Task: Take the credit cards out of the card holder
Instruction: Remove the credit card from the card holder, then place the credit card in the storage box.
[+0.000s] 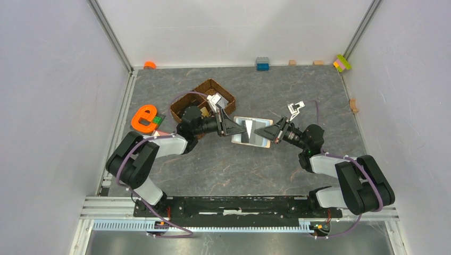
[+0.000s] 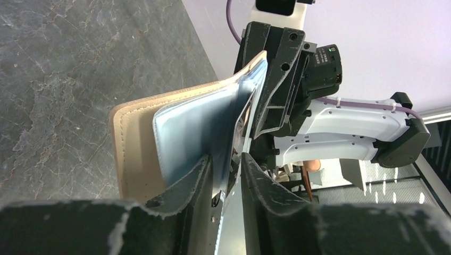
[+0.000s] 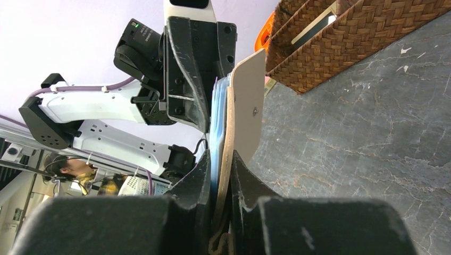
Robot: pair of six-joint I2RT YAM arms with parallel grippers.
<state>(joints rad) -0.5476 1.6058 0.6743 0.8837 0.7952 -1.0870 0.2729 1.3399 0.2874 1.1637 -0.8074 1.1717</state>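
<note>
The beige card holder (image 1: pixel 250 133) hangs open above the table, held up by my right gripper alone. In the right wrist view my right gripper (image 3: pixel 220 154) is shut on its tan cover (image 3: pixel 247 106) and the clear sleeves. Seen from the left wrist, the sleeves (image 2: pixel 197 133) fan off the cover (image 2: pixel 135 143). My left gripper (image 2: pixel 226 156) is closing there, with a thin sleeve edge loose in the gap. From above, the left gripper (image 1: pixel 232 126) is at the holder's left edge and the right gripper (image 1: pixel 267 132) at its right edge. The credit cards are hidden; I cannot pick them out in the sleeves.
A brown wicker basket (image 1: pixel 205 101) with compartments stands just behind the left arm, also seen as the basket (image 3: pixel 345 37) from the right wrist. An orange letter toy (image 1: pixel 143 118) lies at the left. Small blocks (image 1: pixel 262 64) line the back wall.
</note>
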